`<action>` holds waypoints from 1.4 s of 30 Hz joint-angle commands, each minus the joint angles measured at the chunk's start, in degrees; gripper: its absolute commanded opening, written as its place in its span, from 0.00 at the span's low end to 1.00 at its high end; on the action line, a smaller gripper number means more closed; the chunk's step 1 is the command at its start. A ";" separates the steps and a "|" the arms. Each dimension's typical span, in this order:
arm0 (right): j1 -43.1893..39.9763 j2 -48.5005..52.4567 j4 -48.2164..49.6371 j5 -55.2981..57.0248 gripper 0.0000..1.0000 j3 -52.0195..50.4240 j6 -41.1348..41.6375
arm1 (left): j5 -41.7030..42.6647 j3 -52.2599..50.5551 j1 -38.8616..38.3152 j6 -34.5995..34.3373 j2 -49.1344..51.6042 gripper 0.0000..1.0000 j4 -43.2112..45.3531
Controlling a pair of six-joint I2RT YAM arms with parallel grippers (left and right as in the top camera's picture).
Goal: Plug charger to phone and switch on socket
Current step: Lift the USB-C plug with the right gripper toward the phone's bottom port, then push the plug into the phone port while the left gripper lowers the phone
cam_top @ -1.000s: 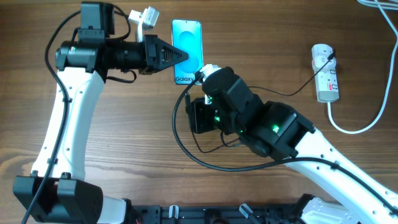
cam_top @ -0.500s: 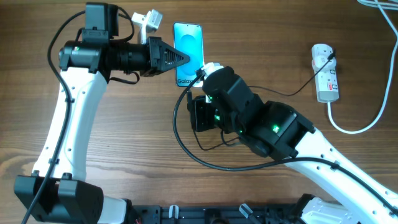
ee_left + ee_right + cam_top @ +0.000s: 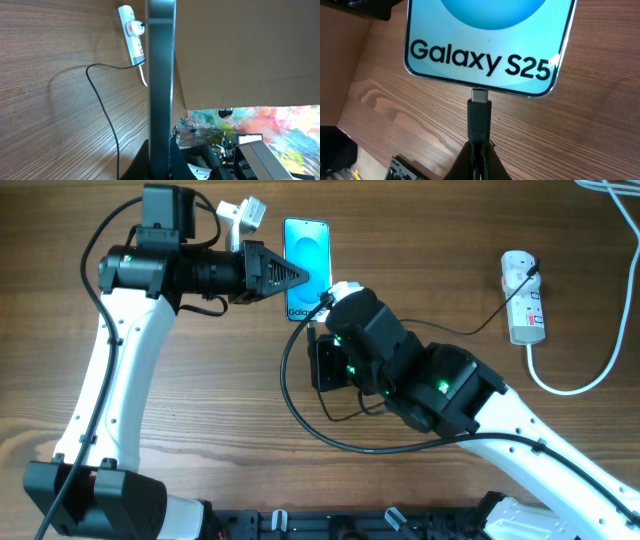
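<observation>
From overhead, your left hand reaches in from the left and lies across the turquoise screen of the phone, which is held up in the air above the counter with its white band towards you. Your right hand is at the phone's bottom edge, though the wrist body hides its fingertips here. The socket lies well apart at the right side with a black plug in its far end. From there the thin black charger cable runs back towards the right arm. A thick white cable loops off the socket's near end. In the left wrist view you see the phone edge-on as a dark upright slab. The left hand is closed on it, one finger against each face. The socket shows at the top, and the charger cable curves across the wood to the left of the phone. In the right wrist view the phone's white band reads "Galaxy S25". The right hand is pinched tight on the charger's black plug body. The plug's metal tip meets the middle of the phone's bottom edge, and a short length of metal shows between the body and the phone. You cannot tell from this how far the tip has entered.
</observation>
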 commanded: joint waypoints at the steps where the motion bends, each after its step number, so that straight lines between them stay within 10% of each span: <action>1: 0.09 -0.24 0.85 1.16 0.04 -0.02 0.59 | 2.43 0.33 -0.04 -0.02 -1.62 0.04 0.17; 37: -1.22 -0.24 7.17 4.92 0.05 -0.02 -10.47 | 2.45 0.33 -0.04 0.13 -1.62 0.04 -0.72; 42: -1.22 -0.24 7.98 5.55 0.17 -0.02 -10.40 | 2.45 0.33 -0.04 0.15 -1.62 0.04 -1.36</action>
